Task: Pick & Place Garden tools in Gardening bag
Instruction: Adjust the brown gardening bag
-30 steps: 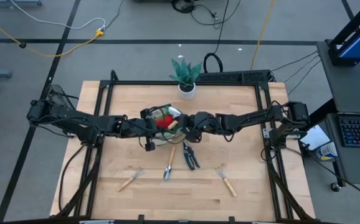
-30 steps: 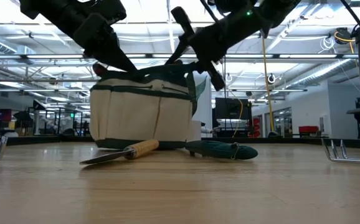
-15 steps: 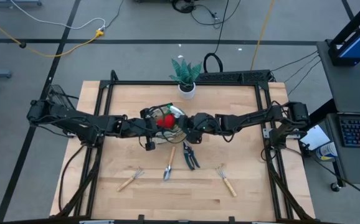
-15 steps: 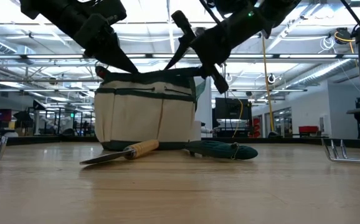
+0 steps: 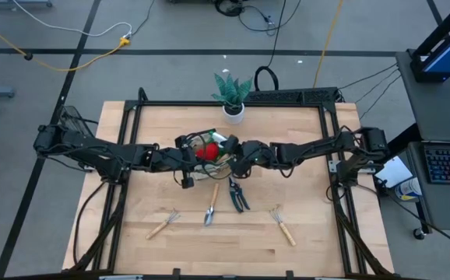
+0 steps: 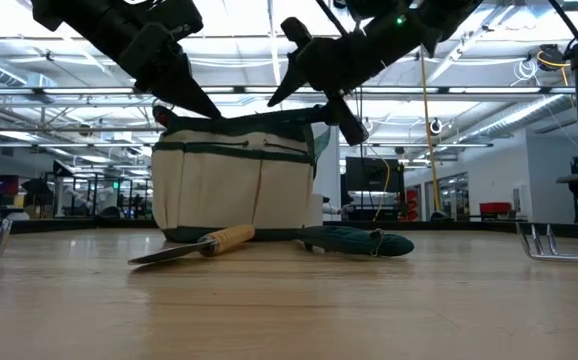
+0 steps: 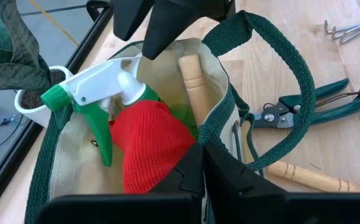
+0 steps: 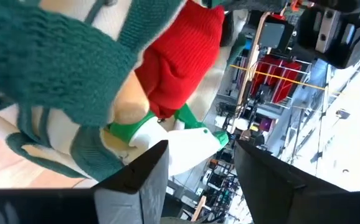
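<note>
The beige gardening bag (image 5: 209, 152) with green trim stands at the table's middle. It holds a red glove (image 7: 152, 143), a green spray bottle (image 7: 96, 99) and a wooden-handled tool (image 7: 192, 87). My left gripper (image 7: 202, 168) is shut on the bag's rim. My right gripper (image 8: 195, 174) is open just above the bag's right side (image 6: 319, 75), holding nothing. Shears (image 5: 238, 194), a trowel (image 5: 211, 206) and two rakes (image 5: 163, 224) (image 5: 282, 224) lie flat on the table nearer the front edge. My left gripper pinches the bag's green-trimmed rim (image 7: 210, 134) between its two fingers, on the side toward the table's left. The fingers slant down from above and from the left (image 6: 194, 100). The bag stands upright with its bottom on the table.
A potted green plant (image 5: 231, 97) stands at the far edge behind the bag. The trowel (image 6: 204, 243) and shears (image 6: 354, 240) lie right in front of the bag. A black frame (image 5: 139, 105) runs along the table's sides.
The bag, pulled askew a second ago, has straightened and now stands upright, its left side shifted slightly toward the right. My right gripper has opened a little above the bag's rim. My left gripper keeps its hold.
</note>
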Action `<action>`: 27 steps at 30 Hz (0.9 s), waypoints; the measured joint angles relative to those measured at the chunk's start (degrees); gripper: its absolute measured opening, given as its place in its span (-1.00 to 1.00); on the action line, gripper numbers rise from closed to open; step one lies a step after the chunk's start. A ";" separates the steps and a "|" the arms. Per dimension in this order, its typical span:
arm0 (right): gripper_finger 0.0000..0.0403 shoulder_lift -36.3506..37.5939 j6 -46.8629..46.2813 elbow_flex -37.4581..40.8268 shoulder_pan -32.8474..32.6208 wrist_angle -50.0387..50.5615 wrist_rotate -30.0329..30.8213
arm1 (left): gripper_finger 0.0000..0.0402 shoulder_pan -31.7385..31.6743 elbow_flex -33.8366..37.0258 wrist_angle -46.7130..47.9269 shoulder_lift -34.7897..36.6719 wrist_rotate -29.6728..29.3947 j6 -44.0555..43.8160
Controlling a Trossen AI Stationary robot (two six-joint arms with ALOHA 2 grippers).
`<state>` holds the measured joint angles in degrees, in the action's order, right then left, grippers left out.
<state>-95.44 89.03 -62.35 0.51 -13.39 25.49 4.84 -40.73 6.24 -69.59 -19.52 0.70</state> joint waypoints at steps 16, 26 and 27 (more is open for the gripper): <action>-0.13 6.86 -19.87 0.01 0.59 7.42 -4.81 | -0.55 2.40 -0.08 -0.23 0.91 0.45 -2.35; -0.11 7.21 -31.62 -0.02 0.48 15.73 -4.87 | -0.22 7.62 -0.09 0.01 7.52 0.52 -4.35; -0.11 7.19 -32.43 0.00 0.50 16.49 -4.87 | -0.21 8.18 -0.09 0.30 8.39 0.52 -4.66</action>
<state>-88.25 56.60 -62.35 1.02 3.09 20.62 13.02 -40.82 6.54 -61.20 -19.00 -3.96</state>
